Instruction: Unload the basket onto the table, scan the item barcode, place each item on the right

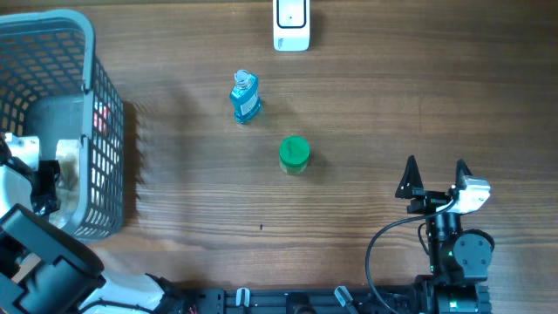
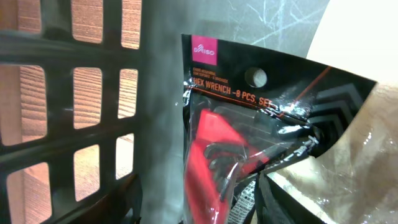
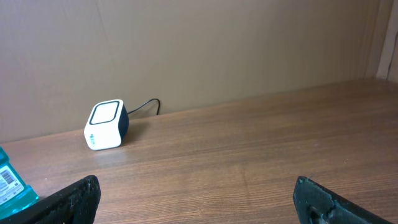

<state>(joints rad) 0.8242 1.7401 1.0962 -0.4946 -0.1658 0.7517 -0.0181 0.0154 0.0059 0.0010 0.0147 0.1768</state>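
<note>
The left tool [image 1: 42, 185] is positioned inside the basket [image 1: 105, 131]. Its jaws are masked by the arm in the overhead view and are not clearly shown in the wrist view; they are part open, but it cannot be told whether anything is gripped.

Directly in front of the left wrist camera, the hex wrench pack [image 2: 249, 124] is seen inside the basket:
- a glossy, wrinkled clear film sleeve;
- a black card backing with a pink brand square and a round hang hole;
- a red plastic holder with dark metal keys inside the sleeve.

The pack is located just beside the basket wall. To its right, a crinkled translucent bag [image 2: 360, 155] is seen. The basket is moulded from dark grey plastic in a lattice of rectangular openings.

The right tool [image 1: 434, 174] is spread fully open over bare table [image 1: 392, 87], and nothing is held in it.

On the brown wood-grain table, well apart from the basket, the following are placed:
- a green round-lidded jar [image 1: 294, 153];
- a blue translucent bottle [image 1: 246, 98];
- a white, rounded block-shaped scanner [image 1: 291, 24] at the far edge.
</note>
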